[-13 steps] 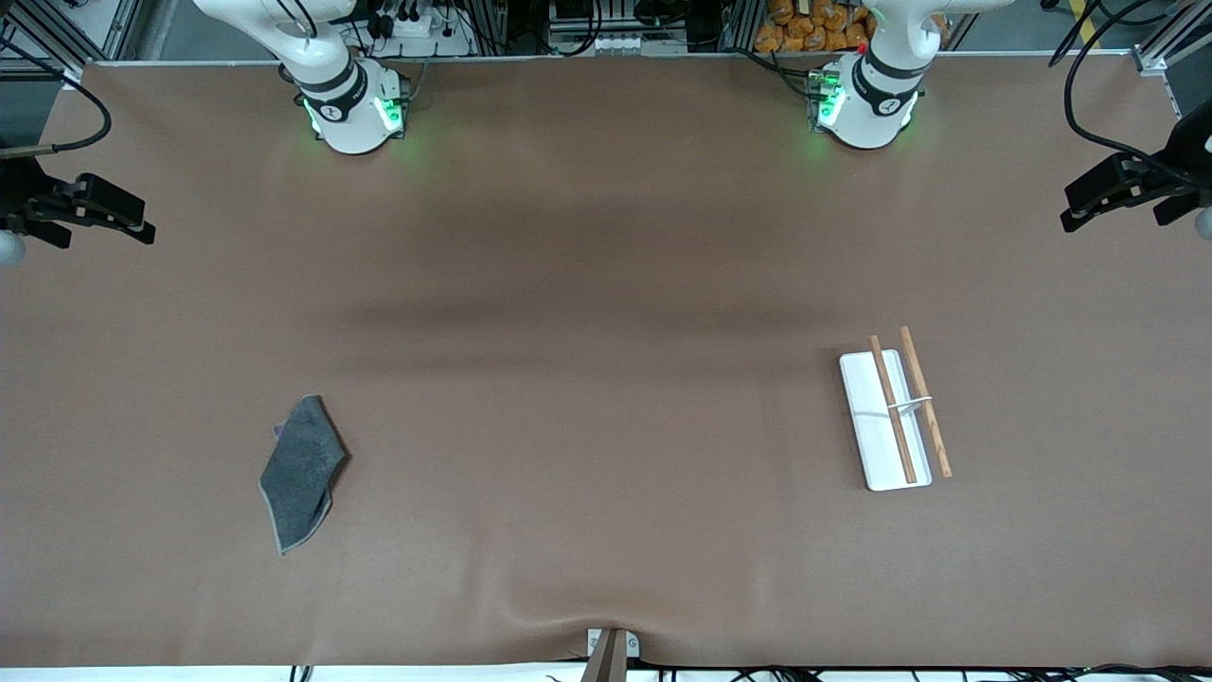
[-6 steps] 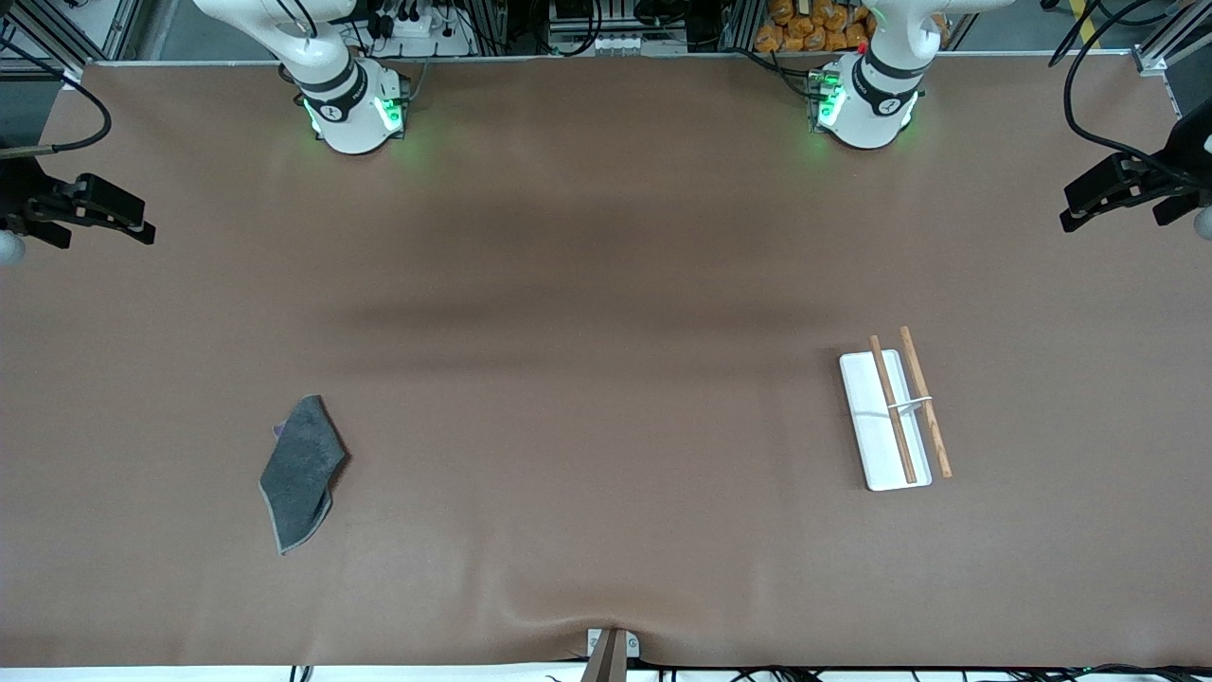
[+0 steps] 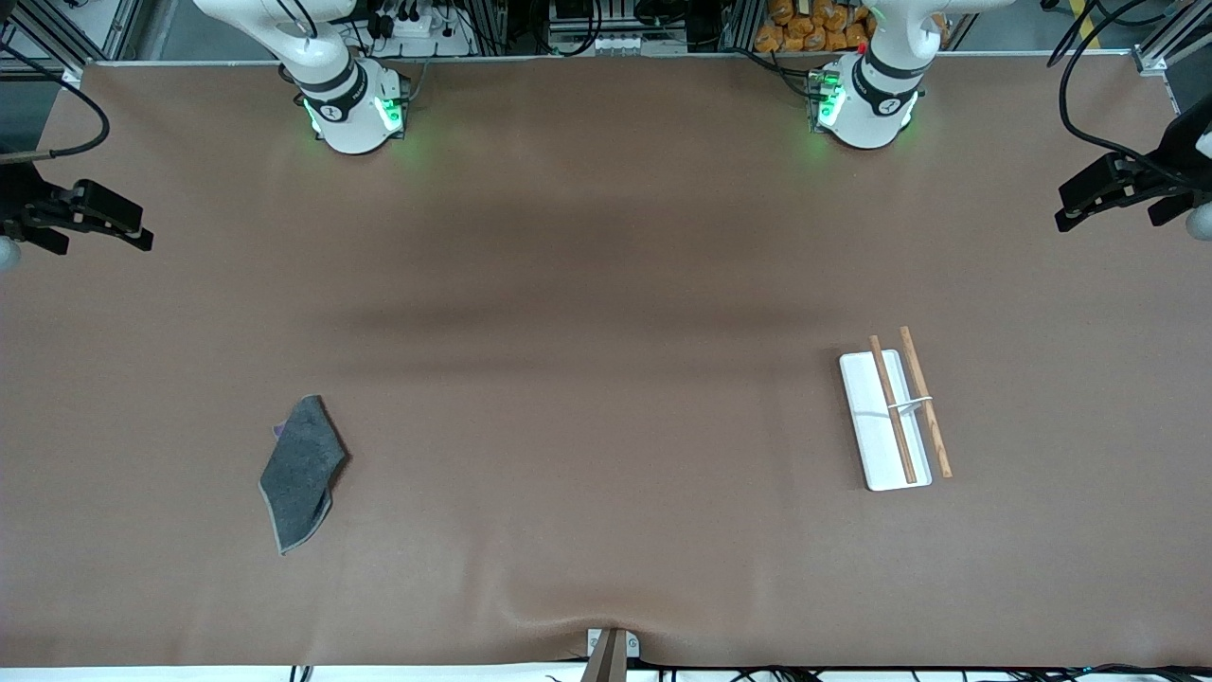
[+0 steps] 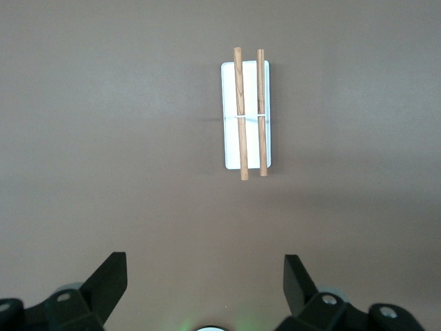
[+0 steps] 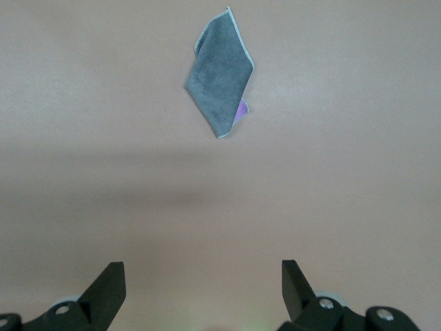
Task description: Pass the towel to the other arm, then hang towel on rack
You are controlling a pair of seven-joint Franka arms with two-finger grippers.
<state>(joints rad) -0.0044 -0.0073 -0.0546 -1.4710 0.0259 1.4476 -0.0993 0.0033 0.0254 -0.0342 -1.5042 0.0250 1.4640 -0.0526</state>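
The dark grey towel (image 3: pixel 301 471) lies crumpled flat on the brown table toward the right arm's end, with a bit of purple showing under one edge. In the right wrist view the towel (image 5: pixel 220 76) lies well ahead of my open, empty right gripper (image 5: pixel 203 276). The rack (image 3: pixel 890 417), a white base with two wooden rods, stands toward the left arm's end. In the left wrist view the rack (image 4: pixel 248 114) lies ahead of my open, empty left gripper (image 4: pixel 205 269). Both grippers hang high over the table's ends: the right gripper (image 3: pixel 142 237) and the left gripper (image 3: pixel 1062 220).
The two arm bases (image 3: pixel 355 109) (image 3: pixel 866 104) stand along the table's edge farthest from the front camera. A small metal bracket (image 3: pixel 611 649) sits at the table's nearest edge, where the brown cover wrinkles. Cables and clutter lie past the bases.
Both raised grippers have shifted very slightly at the table's ends. The towel and the rack have not moved.
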